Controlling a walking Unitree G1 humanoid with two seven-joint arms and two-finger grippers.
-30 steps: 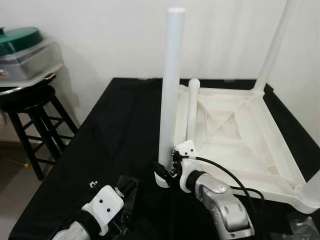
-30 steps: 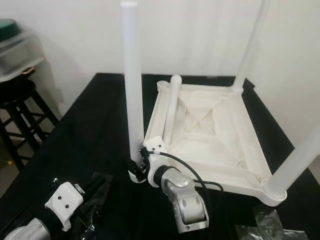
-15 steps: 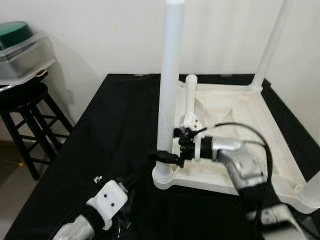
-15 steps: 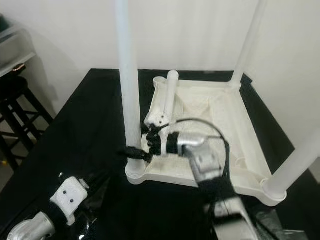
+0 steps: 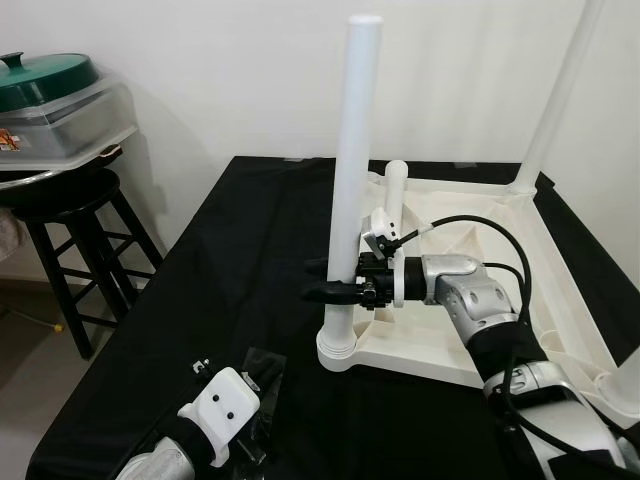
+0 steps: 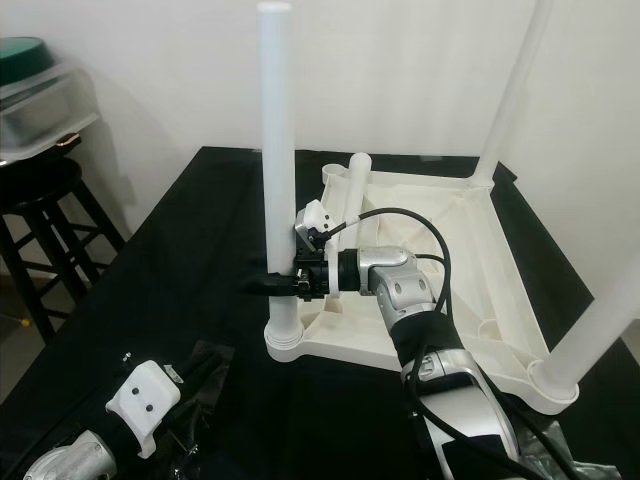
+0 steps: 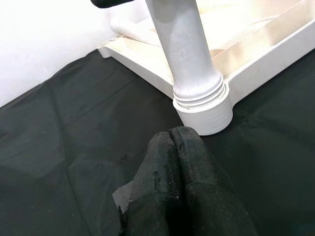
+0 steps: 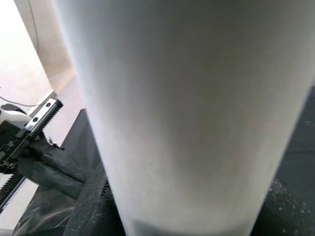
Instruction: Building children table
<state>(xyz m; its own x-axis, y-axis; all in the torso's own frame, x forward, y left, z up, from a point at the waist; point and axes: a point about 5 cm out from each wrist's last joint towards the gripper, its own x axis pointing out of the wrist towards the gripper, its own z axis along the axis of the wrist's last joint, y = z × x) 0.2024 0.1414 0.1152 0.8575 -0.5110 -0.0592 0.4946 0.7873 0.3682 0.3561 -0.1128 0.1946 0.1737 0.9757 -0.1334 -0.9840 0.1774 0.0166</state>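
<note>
Right gripper (image 5: 335,291): you see its two black fingers clamped around the upright white leg (image 5: 352,180), one on each side, low on the shaft just above the threaded base.
Held leg: it stands vertical in the near-left corner socket (image 5: 340,348) of the inverted white tabletop (image 5: 470,240), directly below your right gripper.
Tabletop: it lies upside down on the black table cover (image 5: 230,260), extending behind and to the right of your right gripper.
Other legs: a second upright leg (image 5: 558,90) stands at the far-right corner, well apart from your right gripper; a third (image 6: 600,320) rises at the near-right corner.
Loose leg (image 5: 390,200): it lies inside the tabletop, just beyond your right wrist, alongside the left rim.
Left gripper (image 7: 177,162): fingers pressed together, holding nothing, low over the cover and near the socket.
Obstruction: your right forearm and its black cable (image 5: 480,225) cross above the tabletop interior.
Surroundings: a black stool (image 5: 70,230) stands well left of the left gripper, carrying a clear bin with a green lid (image 5: 45,80).
</note>
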